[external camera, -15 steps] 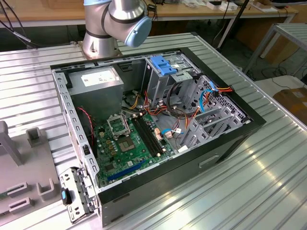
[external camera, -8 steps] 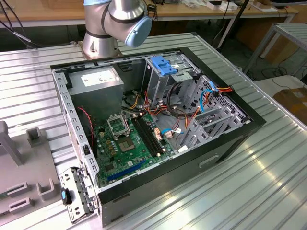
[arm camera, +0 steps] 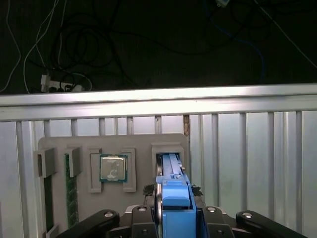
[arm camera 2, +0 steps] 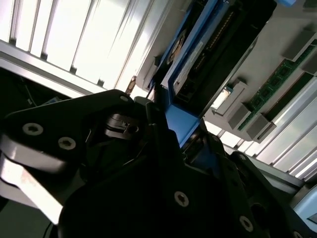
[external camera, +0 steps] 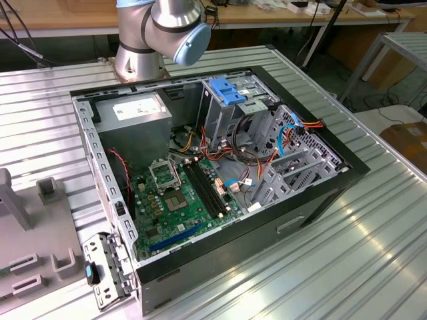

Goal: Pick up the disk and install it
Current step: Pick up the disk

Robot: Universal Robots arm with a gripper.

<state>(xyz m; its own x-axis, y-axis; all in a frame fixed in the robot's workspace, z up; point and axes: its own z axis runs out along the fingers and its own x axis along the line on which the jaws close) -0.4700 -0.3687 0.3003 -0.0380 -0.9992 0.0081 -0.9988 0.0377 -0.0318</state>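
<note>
The disk (arm camera: pixel 173 196) stands on edge with its blue plastic rail facing the camera, between the black fingers of my gripper (arm camera: pixel 174 210). The gripper is shut on it. The disk's far end lies at a slot of the grey fixture plate (arm camera: pixel 143 141); I cannot tell whether it rests in the slot or is lifted. In the second wrist view the disk (arm camera 2: pixel 208 44) runs away from the gripper (arm camera 2: pixel 183 134), grey metal with a blue rail along its edge. The open computer case (external camera: pixel 313 200) lies on the ribbed metal table, with a blue bracket (external camera: pixel 227 90) on its drive cage.
On the fixture plate beside the disk sit a processor chip (arm camera: pixel 113 168) and green memory sticks (arm camera: pixel 72 191). The table's edge rail (arm camera: pixel 158 101) runs just beyond, with cables on the dark floor behind. Inside the case are a motherboard (external camera: pixel 180 193), power supply (external camera: pixel 137 113) and loose wires (external camera: pixel 247 160).
</note>
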